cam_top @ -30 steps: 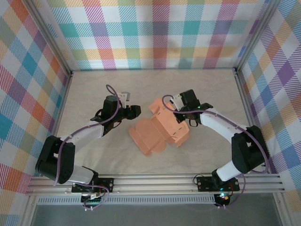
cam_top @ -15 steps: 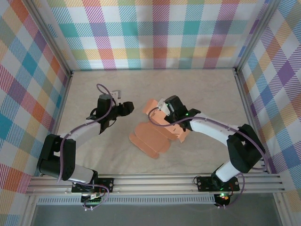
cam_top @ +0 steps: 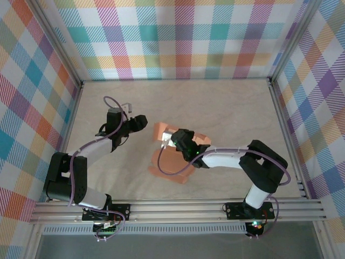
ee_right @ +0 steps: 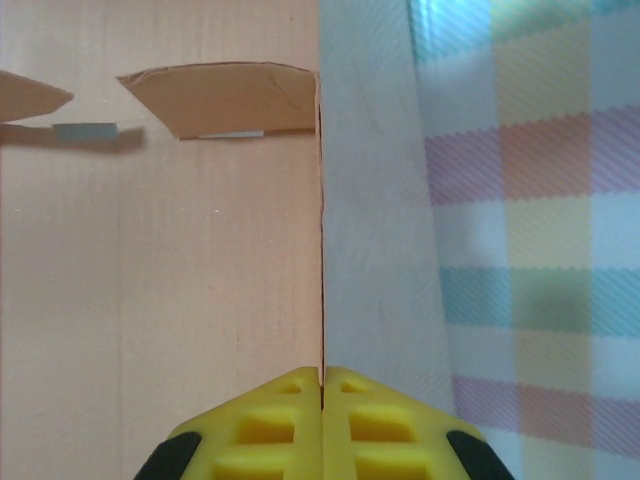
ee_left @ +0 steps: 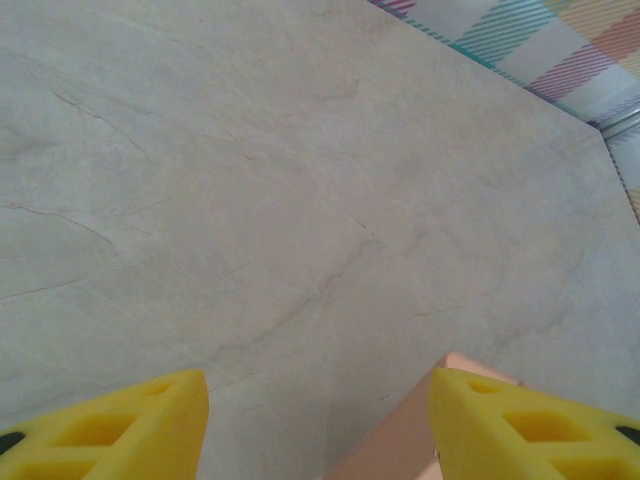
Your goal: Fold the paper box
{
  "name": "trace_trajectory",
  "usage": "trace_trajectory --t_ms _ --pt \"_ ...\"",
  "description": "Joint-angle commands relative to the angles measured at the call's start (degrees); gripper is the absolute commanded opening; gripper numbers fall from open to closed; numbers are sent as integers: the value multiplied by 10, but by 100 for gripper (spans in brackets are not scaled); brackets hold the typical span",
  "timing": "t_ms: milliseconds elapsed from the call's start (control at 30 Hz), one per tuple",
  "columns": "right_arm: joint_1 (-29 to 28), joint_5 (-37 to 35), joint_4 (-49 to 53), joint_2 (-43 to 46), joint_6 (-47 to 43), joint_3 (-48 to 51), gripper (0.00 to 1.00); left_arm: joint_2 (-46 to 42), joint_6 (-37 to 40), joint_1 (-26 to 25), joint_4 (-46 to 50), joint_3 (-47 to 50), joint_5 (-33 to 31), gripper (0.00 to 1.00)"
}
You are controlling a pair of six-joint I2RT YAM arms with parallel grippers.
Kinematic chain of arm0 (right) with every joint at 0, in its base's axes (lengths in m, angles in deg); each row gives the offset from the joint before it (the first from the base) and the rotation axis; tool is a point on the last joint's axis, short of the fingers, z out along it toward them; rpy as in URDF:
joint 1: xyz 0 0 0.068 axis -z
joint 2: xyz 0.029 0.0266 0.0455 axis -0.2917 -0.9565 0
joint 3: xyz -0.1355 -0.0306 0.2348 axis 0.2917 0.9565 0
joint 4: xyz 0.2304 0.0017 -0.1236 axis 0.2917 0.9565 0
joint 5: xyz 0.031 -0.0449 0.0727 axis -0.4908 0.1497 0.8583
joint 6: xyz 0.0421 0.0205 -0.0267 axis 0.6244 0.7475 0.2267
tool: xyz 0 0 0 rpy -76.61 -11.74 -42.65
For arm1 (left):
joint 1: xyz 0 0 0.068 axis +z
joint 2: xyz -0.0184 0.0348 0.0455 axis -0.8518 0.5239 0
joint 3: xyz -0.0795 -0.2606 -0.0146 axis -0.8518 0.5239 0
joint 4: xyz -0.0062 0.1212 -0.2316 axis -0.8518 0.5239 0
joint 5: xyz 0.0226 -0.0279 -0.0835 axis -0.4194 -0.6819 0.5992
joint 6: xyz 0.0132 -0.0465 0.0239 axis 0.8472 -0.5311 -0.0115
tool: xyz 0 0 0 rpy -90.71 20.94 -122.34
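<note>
While clamped tight on the edge of the paper box (ee_right: 160,250), right gripper (ee_right: 322,375); left gripper (ee_left: 315,390) fairly wide, empty, near one box corner.

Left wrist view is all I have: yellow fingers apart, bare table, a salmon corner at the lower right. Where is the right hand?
Observer: From above, the right hand is on the far-left part of the paper box.
Operator: Is it gripping?
Observer: Yes. Its wrist view shows the fingers shut on the thin edge of a panel.
Operator: How close is my left hand?
Observer: The left hand is open, just left of the box, with a gap between them.
</note>
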Motion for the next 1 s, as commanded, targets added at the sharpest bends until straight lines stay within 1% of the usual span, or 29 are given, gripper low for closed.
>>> trace_trajectory --t_ms 0,133,167,233,300,367,433,533,600,700,800,867,967 --pt "-24 -34 -166 -20 -107 31 0 -4 -14 15 2 20 3 60" --pt "-40 -35 -355 -53 -198 78 0 -13 -23 20 4 35 -3 60" --pt "-42 -38 -383 -63 -214 81 0 -13 -25 21 4 37 -2 60" --pt "-44 -44 -397 -71 -219 81 0 -14 -26 23 2 41 1 60" --pt "-47 -48 -380 -66 -211 78 0 -15 -27 24 1 46 3 60" --pt "-47 -63 -385 -75 -228 73 0 -15 -26 25 1 47 4 60" --pt "-48 -73 -423 -89 -258 76 0 -12 -25 27 1 47 6 60" --pt "-50 -72 -527 -115 -320 86 0 -4 -25 29 -3 45 12 60" --pt "-53 -69 -573 -129 -347 94 0 -1 -27 30 -6 44 17 60" --pt "-58 -58 -603 -139 -352 108 0 2 -24 32 -3 41 21 60" --pt "-68 -42 -602 -131 -343 128 0 4 -15 34 10 36 21 60" --pt "-72 -36 -586 -116 -326 143 0 2 -8 36 17 36 16 60" --pt "-72 -29 -508 -72 -271 163 0 7 -1 38 24 35 15 60"
